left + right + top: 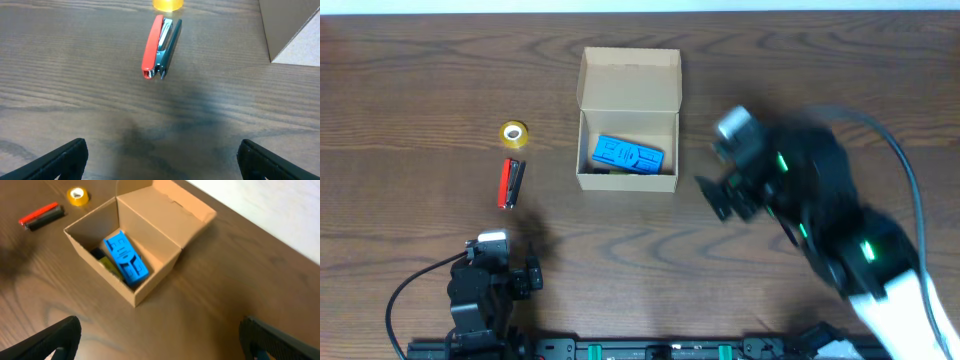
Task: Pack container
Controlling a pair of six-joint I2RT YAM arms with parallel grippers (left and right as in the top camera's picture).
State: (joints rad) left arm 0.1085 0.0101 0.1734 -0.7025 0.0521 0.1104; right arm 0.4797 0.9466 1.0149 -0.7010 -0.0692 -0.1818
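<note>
Seeing the left gripper (160,162) and right gripper (162,345) both spread wide and holding nothing, I've table (215,300) showing between the right one and the container (147,230).

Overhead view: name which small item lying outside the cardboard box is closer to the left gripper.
The red-and-black stapler, lying directly ahead of the open left gripper; the yellow tape roll sits beyond it, farther away, left of the tan cardboard box.

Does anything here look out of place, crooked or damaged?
Nothing looks damaged or spilled. The blue item lies slightly askew inside the open box, over something dark. The stapler and tape roll lie outside, left of it.
</note>
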